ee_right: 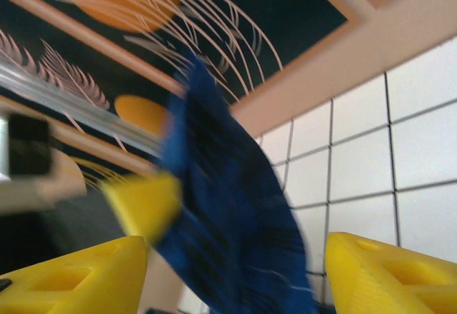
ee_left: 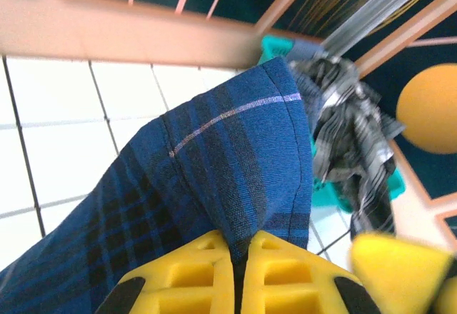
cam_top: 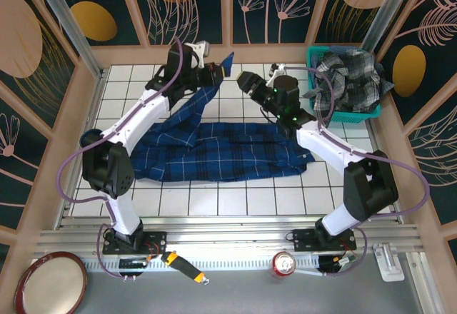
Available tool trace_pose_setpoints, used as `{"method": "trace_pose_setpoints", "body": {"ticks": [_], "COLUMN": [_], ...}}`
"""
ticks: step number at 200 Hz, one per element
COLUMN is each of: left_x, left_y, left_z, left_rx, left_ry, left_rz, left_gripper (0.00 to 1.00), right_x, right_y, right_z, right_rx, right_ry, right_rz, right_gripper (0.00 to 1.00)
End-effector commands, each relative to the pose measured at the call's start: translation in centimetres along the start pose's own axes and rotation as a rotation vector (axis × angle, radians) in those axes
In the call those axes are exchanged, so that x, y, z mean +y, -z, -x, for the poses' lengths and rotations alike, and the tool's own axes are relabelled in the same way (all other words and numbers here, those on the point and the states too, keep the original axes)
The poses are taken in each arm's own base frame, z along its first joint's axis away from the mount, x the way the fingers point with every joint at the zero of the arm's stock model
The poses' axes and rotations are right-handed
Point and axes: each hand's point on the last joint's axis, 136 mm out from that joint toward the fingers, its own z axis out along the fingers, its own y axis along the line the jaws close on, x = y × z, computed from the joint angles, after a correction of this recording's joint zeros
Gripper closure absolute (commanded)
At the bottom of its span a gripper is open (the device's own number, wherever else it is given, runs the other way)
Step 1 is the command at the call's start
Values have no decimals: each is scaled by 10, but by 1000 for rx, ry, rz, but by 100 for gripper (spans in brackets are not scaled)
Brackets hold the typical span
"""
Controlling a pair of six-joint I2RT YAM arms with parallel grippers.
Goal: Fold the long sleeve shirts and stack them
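Along the near edge lay a red can (cam_top: 283, 264), an orange-handled tool (cam_top: 182, 265) and a red-rimmed round dish (cam_top: 50, 282). Farther in, the navy-blue plaid shirt (cam_top: 235, 153) sprawled across the middle of the white-tiled table (cam_top: 235, 200), one part of it raised toward the far left. Up there the left end effector (cam_top: 216, 71) was clamped on that raised blue cloth, its yellow fingers (ee_left: 193, 271) pressed together with the fabric pinched between them. Just beside it the right end effector (cam_top: 248, 83) stood with its fingers (ee_right: 385, 271) well apart, gripping nothing, the lifted cloth hanging ahead of it. At the far right corner the teal basket (cam_top: 357, 116) held the crumpled grey checked shirt (cam_top: 350, 78).
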Motion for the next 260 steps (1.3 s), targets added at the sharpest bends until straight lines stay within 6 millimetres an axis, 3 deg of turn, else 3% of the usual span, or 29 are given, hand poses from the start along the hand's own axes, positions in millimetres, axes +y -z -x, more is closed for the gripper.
{"method": "trace_pose_setpoints", "body": {"ticks": [1, 61, 84, 115, 128, 135, 155, 159, 173, 184, 206, 232, 245, 260], "left_x": [-17, -41, -50, -63, -64, -65, -57, -58, -42, -21, 47, 150, 187, 213], "left_y": [3, 5, 8, 13, 12, 13, 21, 32, 58, 82, 122, 154, 160, 157], "left_z": [3, -14, -19, -19, -19, -19, -20, -14, -5, 4, 7, -31, -55, -71], "left_rx": [-18, 6, 21, 17, 18, 21, 8, -20, -91, -158, -237, -218, -176, -142], "left_ry": [-7, 1, 14, 15, 15, 13, -4, -18, -36, -28, 64, 157, 213, 265], "left_rz": [-76, -172, -224, -285, -285, -288, -228, -209, -105, -1, 227, 641, 754, 787], "left_gripper": [100, 100, 100, 100, 100, 94, 49, 43, 13, 4, 1, 1, 1, 1], "right_x": [18, 3, -1, -4, -4, -4, -15, -19, -35, -42, -47, -33, -18, 5], "right_y": [-7, -41, -49, -47, -46, -45, -30, -25, -2, 19, 51, 69, 70, 65], "right_z": [23, 14, 15, 10, 8, 7, 10, 12, 21, 31, 43, 46, 48, 52], "right_rx": [-85, -26, -2, 22, 45, 53, 42, 42, 40, 40, 62, 98, 108, 130], "right_ry": [-46, -81, -91, -102, -99, -89, -8, 6, 14, 9, 37, 105, 129, 158], "right_rz": [45, 12, 5, 19, 27, 26, -49, -67, -89, -77, -60, -22, 27, 104], "right_gripper": [33, 34, 44, 71, 91, 100, 100, 100, 100, 100, 100, 100, 100, 100]}}
